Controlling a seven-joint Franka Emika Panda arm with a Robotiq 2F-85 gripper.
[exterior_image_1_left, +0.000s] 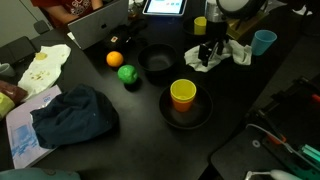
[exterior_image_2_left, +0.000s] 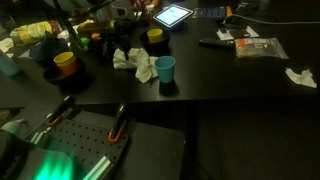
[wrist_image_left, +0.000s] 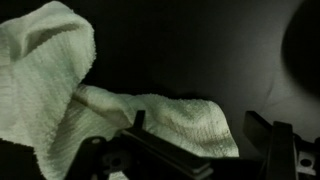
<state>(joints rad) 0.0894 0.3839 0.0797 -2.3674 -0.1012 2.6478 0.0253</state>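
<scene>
A dark desk (exterior_image_1_left: 225, 90) fills both exterior views. A crumpled dark cloth (exterior_image_1_left: 75, 115) lies at its near left. A white towel (exterior_image_1_left: 222, 57) lies bunched at the far right, and the tool (exterior_image_1_left: 207, 45) hangs right over the towel's left part.

In the wrist view the tool (wrist_image_left: 197, 125) stands open with nothing gripped. Its two fingers (wrist_image_left: 137, 122) are spread wide and the towel (wrist_image_left: 150, 115) lies under and between them. The folds run away to the left, and the right finger stands just past the towel's edge, over bare desk. Whether the fingers touch the towel I cannot tell.

A black bowl (exterior_image_1_left: 186, 115) holding a yellow cup (exterior_image_1_left: 183, 94) sits nearer, left of the tool. A blue cup (exterior_image_1_left: 263, 42) stands just right of the towel. A green apple (exterior_image_1_left: 127, 74) and an orange (exterior_image_1_left: 114, 59) lie close together, well apart to the left.
</scene>
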